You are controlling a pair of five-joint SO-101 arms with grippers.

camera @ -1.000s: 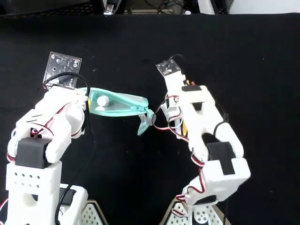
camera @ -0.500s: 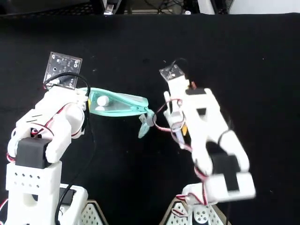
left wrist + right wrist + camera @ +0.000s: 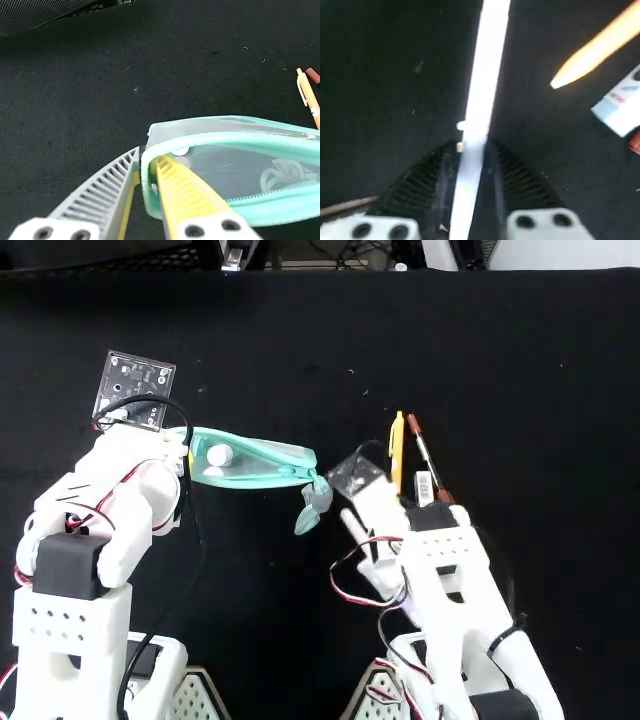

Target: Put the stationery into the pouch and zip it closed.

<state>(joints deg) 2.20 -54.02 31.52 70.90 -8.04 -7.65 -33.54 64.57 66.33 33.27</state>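
A teal see-through pouch [image 3: 255,465] lies left of centre with its mouth gaping and its zip tab [image 3: 313,502] hanging at the right end. My left gripper [image 3: 185,455] is shut on the pouch's left end. In the left wrist view the yellow finger sits inside the pouch [image 3: 240,170] and the grey finger outside, at the left gripper [image 3: 145,155]. A small white round item [image 3: 220,454] rests inside. My right gripper [image 3: 472,145] is shut on a white pen [image 3: 487,65], and stands right of the tab in the high view [image 3: 365,540].
A yellow pen [image 3: 396,450], a brown pencil [image 3: 420,452] and a white eraser [image 3: 424,483] lie together on the black cloth beside the right arm. In the right wrist view the yellow pen [image 3: 595,52] and eraser [image 3: 622,102] lie close by. Cables run along the table's far edge.
The right arm has drawn back from the pouch's zip end toward the table's front, uncovering the yellow pen, pencil and eraser. The left arm and the pouch have stayed still.
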